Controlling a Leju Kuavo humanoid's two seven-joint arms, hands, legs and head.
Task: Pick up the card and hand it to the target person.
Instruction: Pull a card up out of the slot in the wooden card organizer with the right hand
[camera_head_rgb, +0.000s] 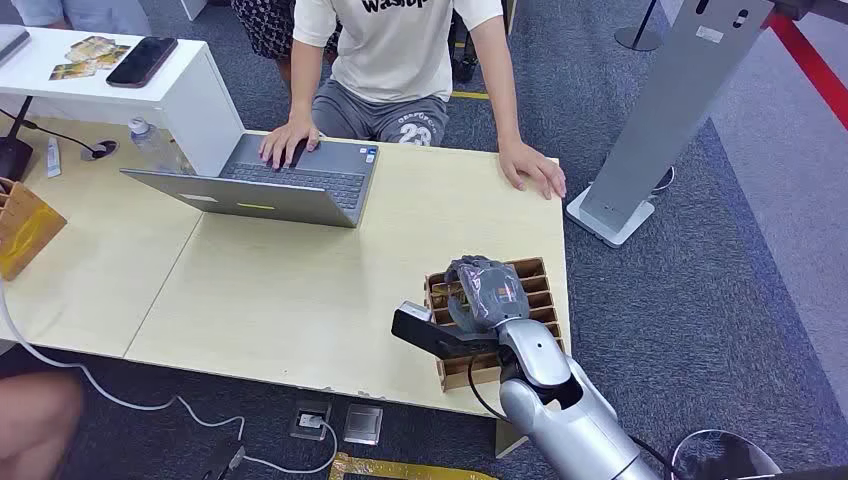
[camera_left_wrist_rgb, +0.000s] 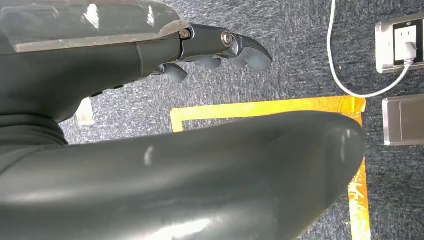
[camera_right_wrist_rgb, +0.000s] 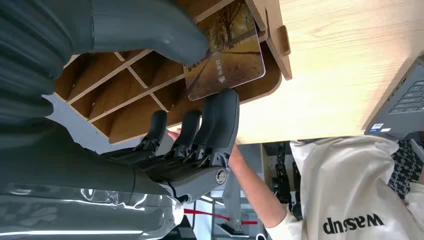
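The card carries an autumn tree picture and stands at one end of a slotted wooden card box near the table's front right corner. My right hand hovers over that box. In the right wrist view its thumb lies near one edge of the card and a finger near the other, not pinching it. The person sits across the table, one hand flat on the tabletop, the other on a laptop. My left hand hangs over the carpet, holding nothing, its fingers loosely apart.
An open laptop sits at the table's far middle. A white stand at the far left carries a phone and loose cards. A brown holder is at the left edge. A grey kiosk stands on the carpet to the right.
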